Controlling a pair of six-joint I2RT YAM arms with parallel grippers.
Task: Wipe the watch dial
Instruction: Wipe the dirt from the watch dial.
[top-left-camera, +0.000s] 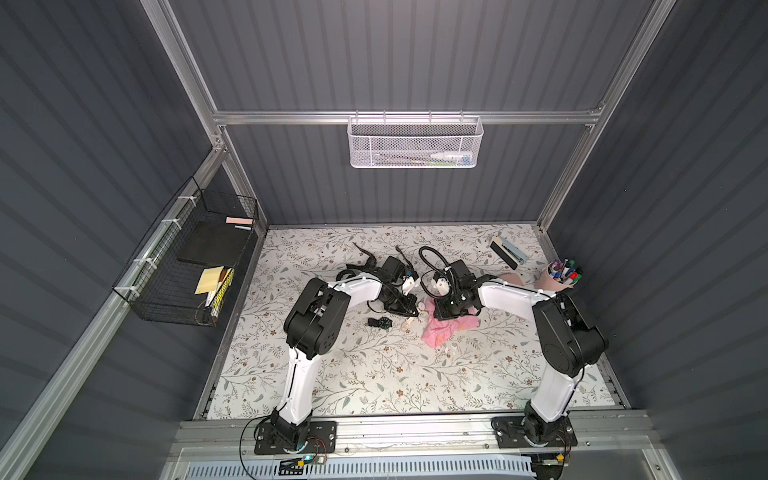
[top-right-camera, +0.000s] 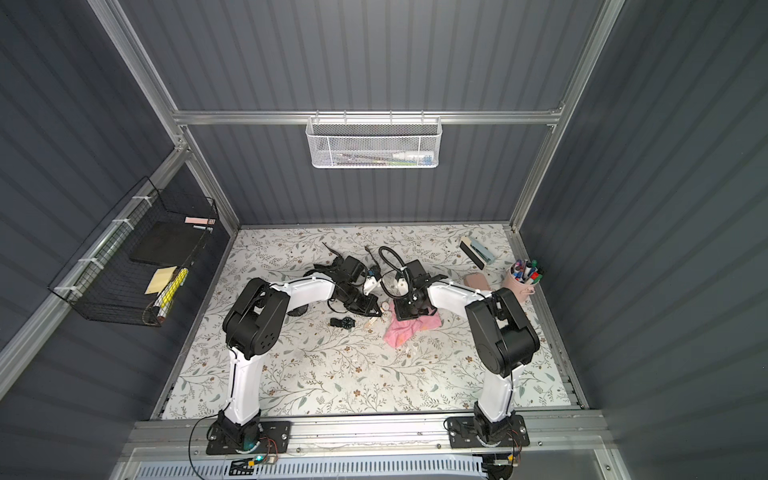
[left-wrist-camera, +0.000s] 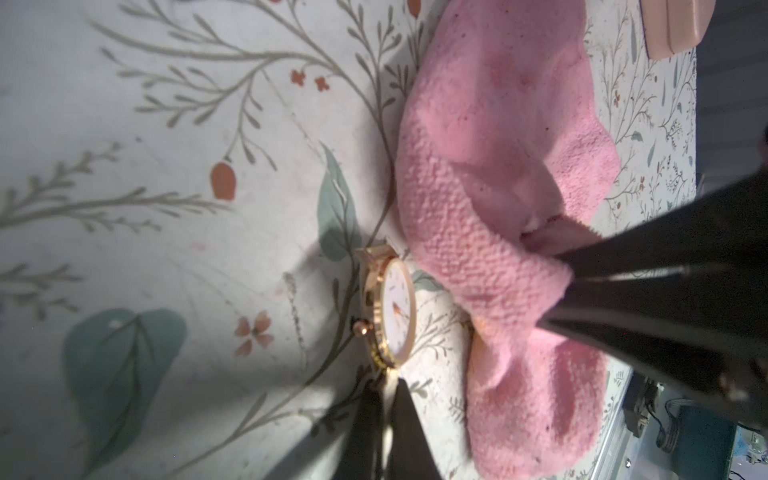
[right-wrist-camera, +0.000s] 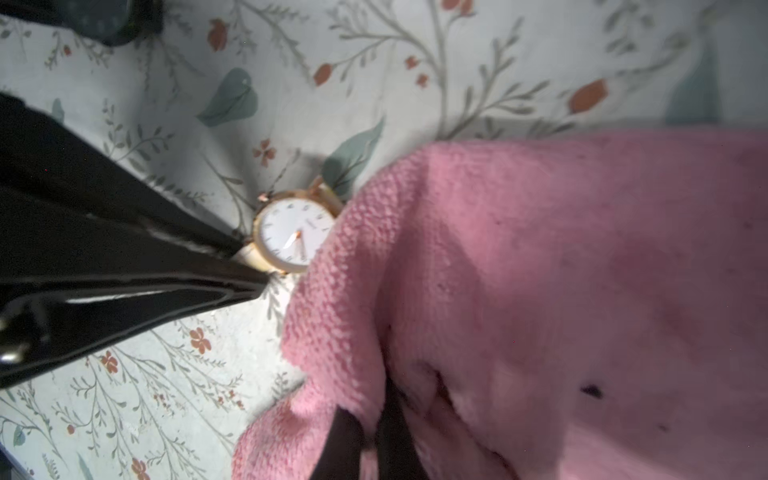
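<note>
Our left gripper (left-wrist-camera: 386, 388) pinches shut on the cream strap (right-wrist-camera: 251, 258) of the gold watch (left-wrist-camera: 380, 316), its white dial (right-wrist-camera: 286, 235) just past the jaws. Our right gripper (right-wrist-camera: 374, 415) is clamped on the pink cloth (right-wrist-camera: 540, 270), just beside the dial. We judge a firm wipe could pull the strap loose.

A table (top-left-camera: 374, 374) covered in a pale floral print held a black wristwatch (top-left-camera: 380, 323) lying flat near its middle. At the far right stood a pink cup (top-left-camera: 546, 284) full of markers (top-left-camera: 563, 270), with a black-and-pale-blue oblong object (top-left-camera: 509, 252) beyond it. A white mesh basket (top-left-camera: 395, 145) hung on the back rail. A black wire basket (top-left-camera: 164, 305) holding yellow notes (top-left-camera: 210, 280) hung on the left wall.
</note>
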